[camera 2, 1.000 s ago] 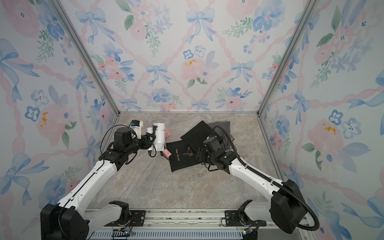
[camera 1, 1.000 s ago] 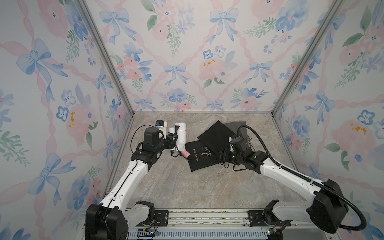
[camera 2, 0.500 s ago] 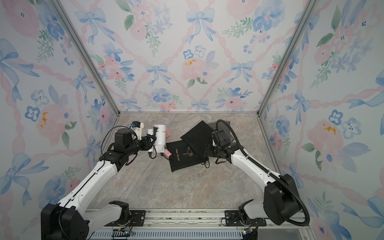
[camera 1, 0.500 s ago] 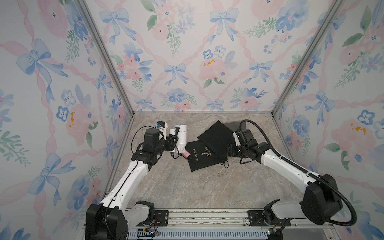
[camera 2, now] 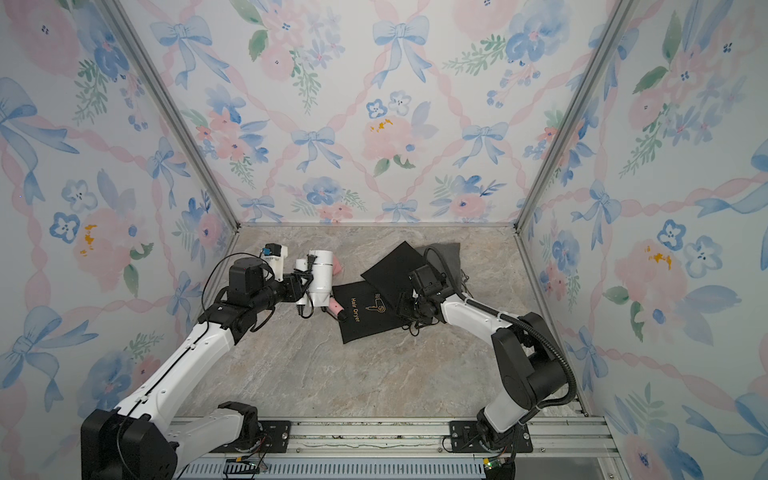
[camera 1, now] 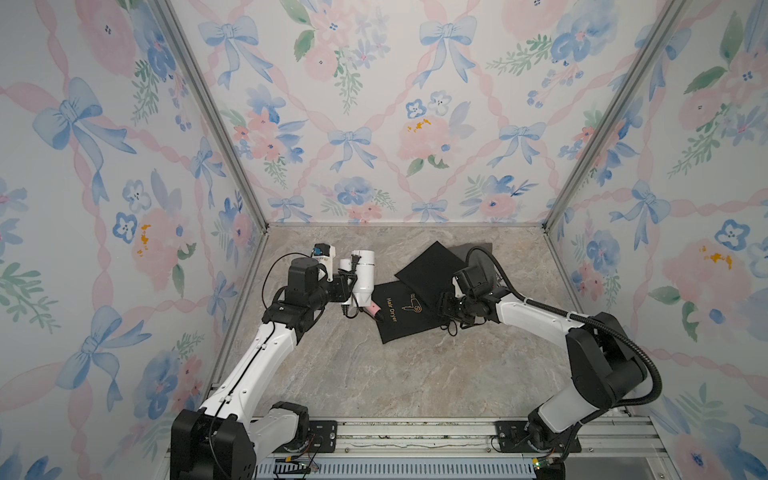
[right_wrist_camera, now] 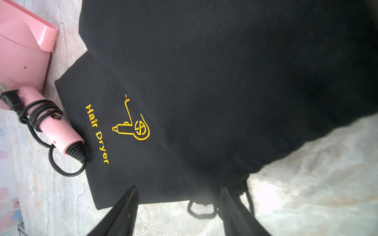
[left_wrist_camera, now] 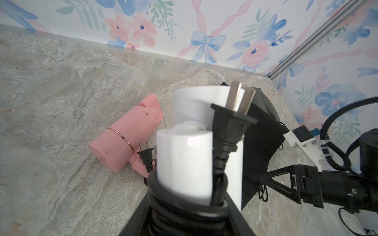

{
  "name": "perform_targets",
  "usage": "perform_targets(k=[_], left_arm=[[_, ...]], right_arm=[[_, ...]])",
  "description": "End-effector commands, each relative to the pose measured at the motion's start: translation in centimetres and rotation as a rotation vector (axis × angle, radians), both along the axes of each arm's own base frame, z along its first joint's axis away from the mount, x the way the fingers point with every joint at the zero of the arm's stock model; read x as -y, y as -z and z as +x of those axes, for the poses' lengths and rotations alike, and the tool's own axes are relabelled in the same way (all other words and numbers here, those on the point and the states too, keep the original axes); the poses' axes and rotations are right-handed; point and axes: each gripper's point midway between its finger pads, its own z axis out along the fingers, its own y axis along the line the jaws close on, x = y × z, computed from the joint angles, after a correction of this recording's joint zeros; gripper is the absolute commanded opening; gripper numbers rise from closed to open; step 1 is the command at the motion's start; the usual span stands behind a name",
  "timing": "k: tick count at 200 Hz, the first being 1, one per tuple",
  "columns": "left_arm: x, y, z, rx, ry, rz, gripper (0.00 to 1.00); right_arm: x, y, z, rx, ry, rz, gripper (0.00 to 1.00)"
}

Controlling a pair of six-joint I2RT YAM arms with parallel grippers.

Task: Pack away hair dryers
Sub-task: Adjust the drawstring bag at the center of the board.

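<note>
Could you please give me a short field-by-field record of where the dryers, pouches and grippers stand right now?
left gripper: shut on white hair dryer, at its cord-wrapped handle
right gripper: open, over printed pouch's drawstring edge
pink hair dryer: lying on table beside printed pouch, not packed
plain black pouch: flat, overlapping printed pouch

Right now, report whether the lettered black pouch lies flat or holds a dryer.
Flat and apparently empty: the lettered pouch lies smooth on the table with no bulge, and the pink dryer lies outside, beside its edge.
</note>
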Motion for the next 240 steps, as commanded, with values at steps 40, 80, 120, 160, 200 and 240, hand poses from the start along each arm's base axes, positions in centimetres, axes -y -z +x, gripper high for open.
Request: perform_targets(k=[40, 80, 120, 160, 200, 240], left_arm=[[0.3, -2.2, 0.1, 0.093, 0.028, -0.012, 0.04], [0.2, -2.3, 0.1, 0.096, 0.025, -0.011, 0.04], [0.1, -2.4, 0.1, 0.101, 0.021, -0.008, 0.04], [-0.5, -2.6, 0.2, 0.108, 0.0, -0.001, 0.04], [-0.9, -2.5, 0.3, 0.107, -0.013, -0.003, 0.03], [-0.6, -2.2, 0.4, 0.092, 0.0, -0.013, 0.03]], right_arm=[[-0.4, 2.9, 0.3, -0.045, 0.01, -0.041, 0.59], [-3.2, 1.9, 0.6, -0.036, -0.009, 0.028, 0.12], [-7.9, -0.1, 1.0, -0.002, -0.024, 0.153, 0.0], [-13.8, -4.4, 2.5, 0.071, -0.073, 0.309, 0.0], [-11.5, -8.5, 2.9, 0.208, -0.085, 0.252, 0.0], [-3.6, -8.4, 0.2, 0.272, -0.201, -0.044, 0.25]])
